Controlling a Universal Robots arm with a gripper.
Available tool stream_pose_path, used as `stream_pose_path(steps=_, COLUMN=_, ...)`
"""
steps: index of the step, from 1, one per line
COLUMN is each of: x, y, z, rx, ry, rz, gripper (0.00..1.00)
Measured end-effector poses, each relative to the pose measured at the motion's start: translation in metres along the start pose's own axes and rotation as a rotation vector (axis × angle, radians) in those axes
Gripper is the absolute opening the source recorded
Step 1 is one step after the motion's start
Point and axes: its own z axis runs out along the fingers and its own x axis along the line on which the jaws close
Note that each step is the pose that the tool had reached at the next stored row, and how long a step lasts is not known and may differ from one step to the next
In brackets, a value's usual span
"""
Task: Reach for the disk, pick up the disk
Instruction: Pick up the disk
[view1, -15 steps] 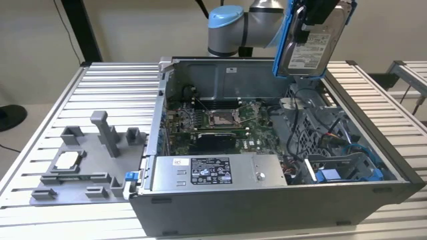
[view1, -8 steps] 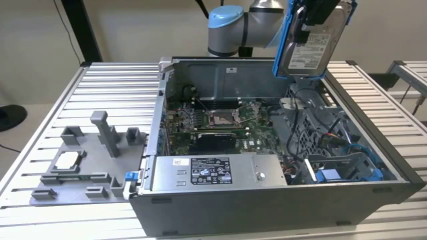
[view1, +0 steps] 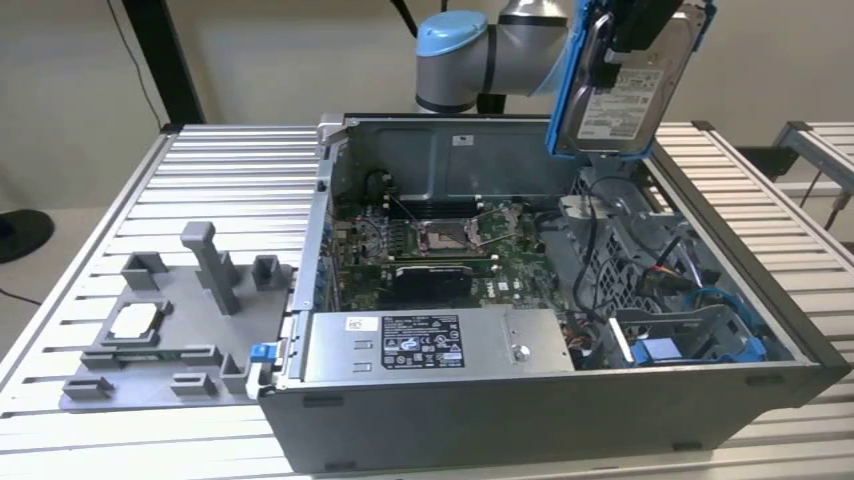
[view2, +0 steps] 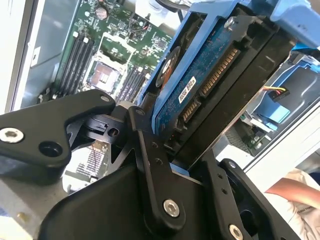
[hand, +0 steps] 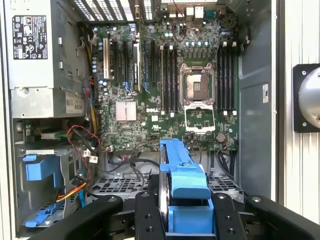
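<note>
The disk (view1: 627, 95), a silver-grey drive with a white label and blue side rails, hangs upright high above the open computer case (view1: 747, 375), near its back right corner in the exterior view. My gripper (view1: 638, 35) is shut on its upper end. In the second wrist view the black fingers (view2: 150, 150) clamp the disk (view2: 200, 90), whose blue circuit board and connector face the camera. In the first wrist view the disk's blue rail (hand: 182, 180) sticks out between the fingers (hand: 227, 220), above the motherboard (hand: 165, 90).
Inside the case are the motherboard (view1: 434, 250), a silver power supply (view1: 434, 345) at the front, and blue drive bays with cables (view1: 694, 340) on the exterior view's right. A grey fixture (view1: 167, 320) holding a small square chip lies on the slatted table (view1: 220, 180). A person's arm (view2: 295, 192) is nearby.
</note>
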Motion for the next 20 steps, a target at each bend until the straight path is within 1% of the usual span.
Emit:
stream_pose_path(steps=11, x=0.0106, y=-0.0005, z=-0.0001, rx=0.0, ry=0.0, rz=0.0, gripper=0.0)
stream_pose_path(steps=20, x=0.022, y=-0.0011, z=-0.0003, rx=0.0, ry=0.0, rz=0.0, gripper=0.0)
